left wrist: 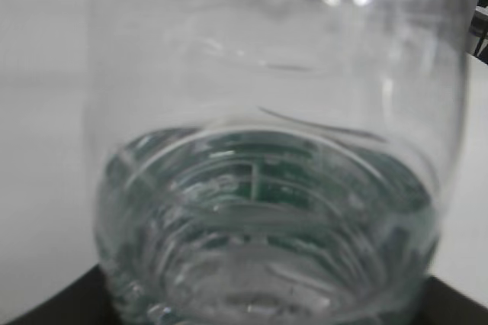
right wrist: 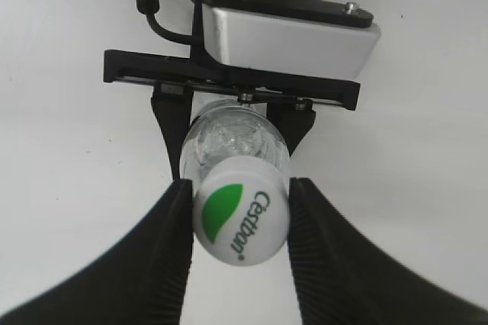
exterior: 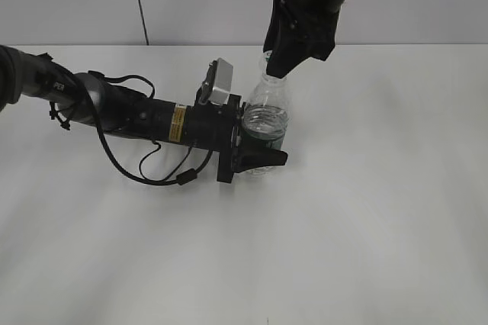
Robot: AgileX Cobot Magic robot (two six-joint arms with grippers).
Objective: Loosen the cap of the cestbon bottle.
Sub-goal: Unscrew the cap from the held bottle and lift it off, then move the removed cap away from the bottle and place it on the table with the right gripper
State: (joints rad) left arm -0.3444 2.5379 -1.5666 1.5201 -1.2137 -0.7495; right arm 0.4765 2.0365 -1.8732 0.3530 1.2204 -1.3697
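Note:
The cestbon bottle stands upright on the white table, clear, with water in its lower part and a dark green label. My left gripper is shut on its lower body from the left. The bottle fills the left wrist view. My right gripper comes down from above and hides the cap in the exterior view. In the right wrist view the white cap, with a green leaf mark, sits between my right gripper's two black fingers, which touch both its sides. The left gripper shows below, around the bottle.
The left arm lies low across the white table from the left edge, with a looped black cable beside it. A grey wall runs along the back.

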